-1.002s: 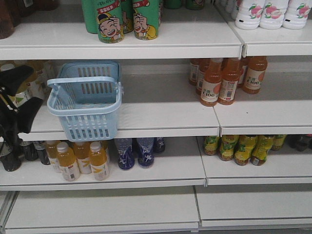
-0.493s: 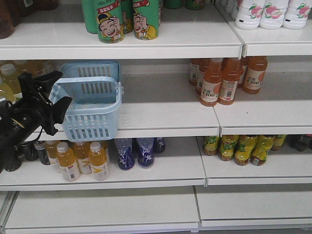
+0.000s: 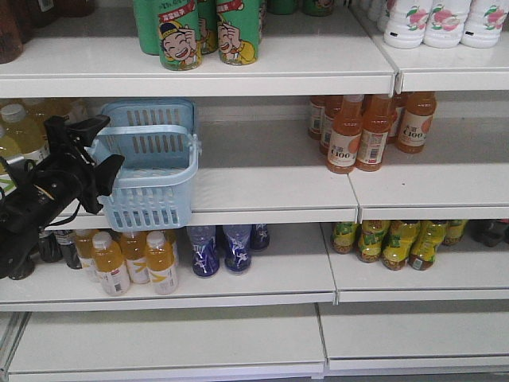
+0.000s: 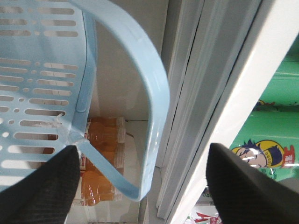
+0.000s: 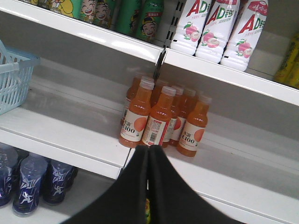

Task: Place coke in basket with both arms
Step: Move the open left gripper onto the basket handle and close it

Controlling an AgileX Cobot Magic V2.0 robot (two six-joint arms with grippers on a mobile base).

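The light blue basket [image 3: 151, 171] stands on the middle shelf at the left, its flat handle [image 3: 145, 134] raised over the front. My left gripper [image 3: 99, 149] reaches in from the left and is open, its jaws above and below the handle's left end. In the left wrist view the handle [image 4: 156, 88] curves down between the two spread black jaws of the left gripper [image 4: 142, 179], touching neither. My right gripper [image 5: 148, 149] is shut with nothing in it, in front of the shelf edge. Dark coke bottles stand at the left end of the top shelf.
Orange drink bottles [image 3: 367, 131] stand on the middle shelf to the right, also seen as orange bottles [image 5: 161, 116]. Green cans [image 3: 208, 32] and white bottles [image 3: 437, 20] stand on the top shelf. Yellow juice bottles [image 3: 131, 261] and dark blue bottles [image 3: 221, 248] stand below the basket.
My left gripper has come down and moved right to the basket, its open jaws now around the handle's left end. The basket has not moved.
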